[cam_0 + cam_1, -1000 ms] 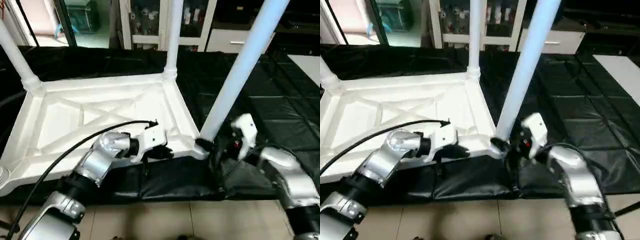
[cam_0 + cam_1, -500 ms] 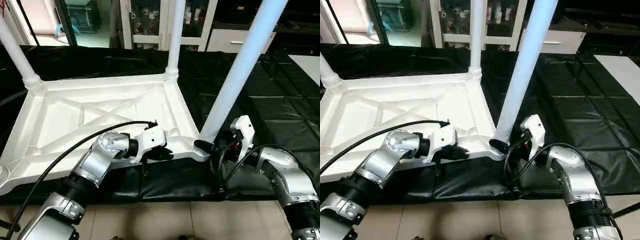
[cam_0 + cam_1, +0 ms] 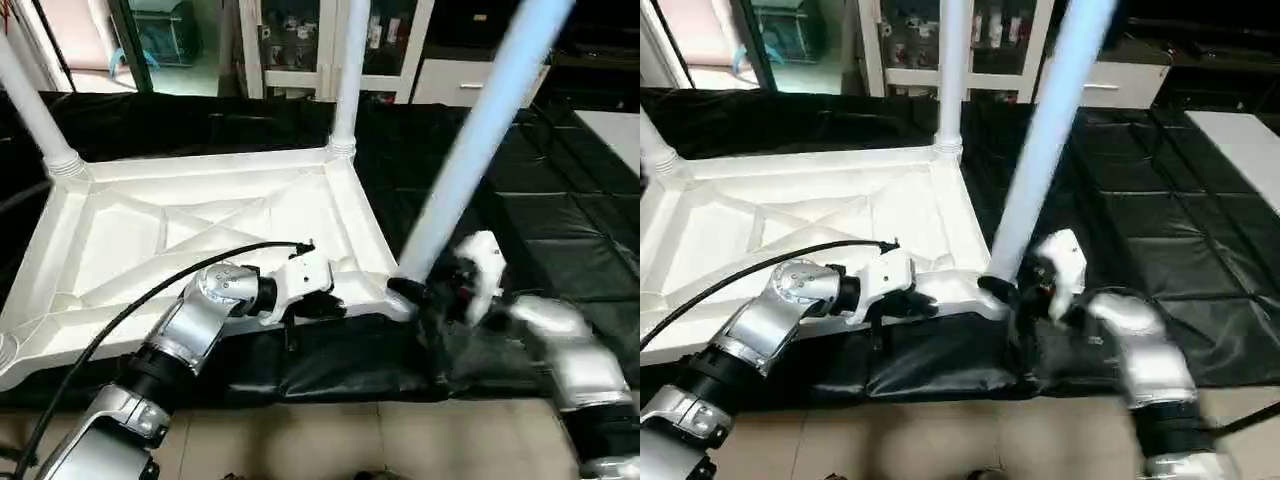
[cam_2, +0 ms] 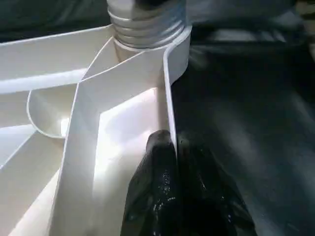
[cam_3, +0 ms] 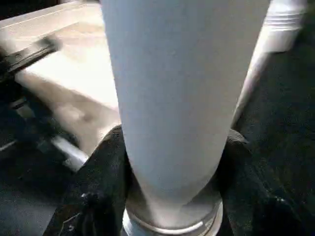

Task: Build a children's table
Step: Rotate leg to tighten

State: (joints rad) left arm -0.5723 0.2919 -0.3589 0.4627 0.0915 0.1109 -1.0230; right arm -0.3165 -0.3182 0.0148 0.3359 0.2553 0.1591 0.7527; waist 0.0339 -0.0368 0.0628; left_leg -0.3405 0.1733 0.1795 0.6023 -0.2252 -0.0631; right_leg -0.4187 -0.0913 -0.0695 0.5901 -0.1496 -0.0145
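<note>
Two pincers | left [image 3: 335, 303] clamps rim [image 3: 352, 293] unchanged | right [image 3: 425, 295] narrowed around leg [image 3: 470, 150]

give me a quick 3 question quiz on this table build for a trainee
1. True or false: the table top lies with its ribbed underside up.
2. What does the left gripper pinch? A) a leg B) the top's rim C) a cable
3. Fill in: the right gripper has a finger on each side of the base of the near ____.

Key
1. True; the X ribs face up.
2. B; its fingers are shut on the thin rim wall near the corner socket.
3. Leg; the one standing tilted in the near right corner socket.
</note>
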